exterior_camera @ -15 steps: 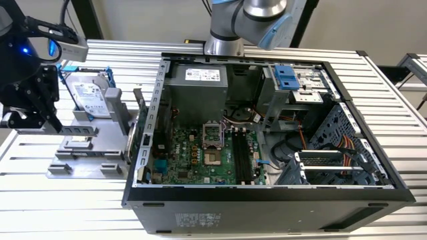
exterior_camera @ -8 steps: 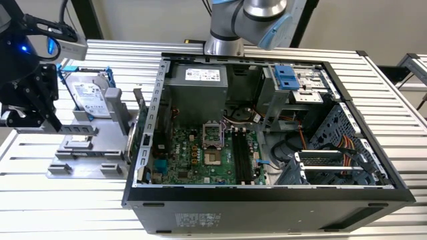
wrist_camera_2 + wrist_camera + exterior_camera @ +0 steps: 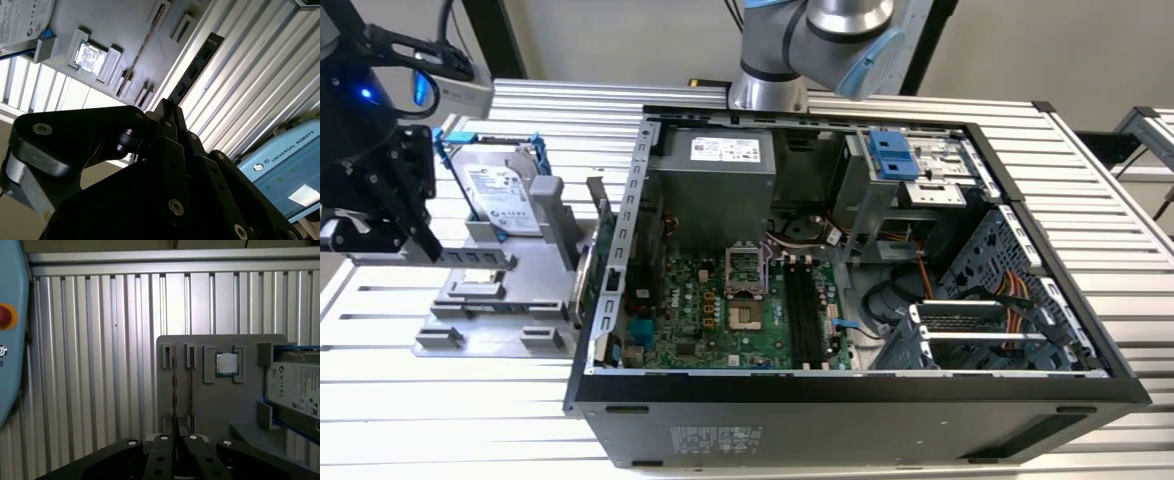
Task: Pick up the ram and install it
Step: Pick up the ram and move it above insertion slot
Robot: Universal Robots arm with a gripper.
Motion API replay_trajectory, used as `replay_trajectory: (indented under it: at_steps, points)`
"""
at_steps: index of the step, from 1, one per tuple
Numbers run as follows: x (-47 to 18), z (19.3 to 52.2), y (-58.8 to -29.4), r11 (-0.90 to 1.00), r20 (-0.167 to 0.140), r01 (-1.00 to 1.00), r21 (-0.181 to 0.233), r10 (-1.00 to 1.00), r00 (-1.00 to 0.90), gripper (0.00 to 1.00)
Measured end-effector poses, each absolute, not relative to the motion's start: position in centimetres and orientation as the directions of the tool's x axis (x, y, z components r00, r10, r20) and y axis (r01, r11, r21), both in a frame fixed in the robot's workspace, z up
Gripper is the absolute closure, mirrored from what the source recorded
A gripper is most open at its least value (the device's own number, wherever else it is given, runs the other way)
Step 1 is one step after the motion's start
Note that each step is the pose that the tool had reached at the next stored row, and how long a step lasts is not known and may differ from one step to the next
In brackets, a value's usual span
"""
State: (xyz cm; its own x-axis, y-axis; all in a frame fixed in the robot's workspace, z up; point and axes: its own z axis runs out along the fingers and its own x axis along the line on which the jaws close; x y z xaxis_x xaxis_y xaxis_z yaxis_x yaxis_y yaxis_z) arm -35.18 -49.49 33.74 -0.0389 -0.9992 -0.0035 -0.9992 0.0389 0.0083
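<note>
**Evidently clamped: ram held clear of the case**

The gripper [image 3: 166, 106] had its fingers pressed together on the ram [image 3: 195, 67], a dark, chip-lined stick jutting from their tips over the ribbed desk [image 3: 250, 75]. Gripper and ram hung at the exterior view's left, beside the grey parts fixture [image 3: 494, 300] and apart from the open computer case [image 3: 854, 390].

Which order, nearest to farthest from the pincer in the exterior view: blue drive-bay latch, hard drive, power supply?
From the pincer:
1. hard drive, on the gray fixture beside it.
2. power supply, inside the case.
3. blue drive-bay latch, farther toward the exterior view's right.
</note>
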Motion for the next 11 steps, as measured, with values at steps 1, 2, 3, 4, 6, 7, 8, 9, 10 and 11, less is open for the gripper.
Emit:
replay_trajectory:
  at_steps: [1,2,3,4,6,7,8,9,10,11]
  points:
    - [-35.18,33.76,-49.49,0.039,-0.003,-0.999,0.008,-0.999,-0.039,1.0]
    - [-35.18,33.79,-49.49,0.039,-0.003,-0.999,0.008,-0.999,-0.039,1.0]
    - [-35.18,33.81,-49.49,0.039,-0.003,-0.999,0.008,-0.999,-0.039,1.0]
    - [-35.18,33.83,-49.49,0.039,-0.003,-0.999,0.008,-0.999,-0.039,1.0]
    - [-35.18,33.87,-49.49,0.039,-0.003,-0.999,0.008,-0.999,-0.039,1.0]
    - [-35.18,33.89,-49.49,0.039,-0.003,-0.999,0.008,-0.999,-0.039,1.0]
    - [-35.18,33.92,-49.49,0.039,-0.003,-0.999,0.008,-0.999,-0.039,1.0]
    - [-35.18,33.94,-49.49,0.039,-0.003,-0.999,0.008,-0.999,-0.039,1.0]
    - [-35.18,33.96,-49.49,0.039,-0.003,-0.999,0.008,-0.999,-0.039,1.0]
    - [-35.18,33.99,-49.49,0.039,-0.003,-0.999,0.008,-0.999,-0.039,1.0]
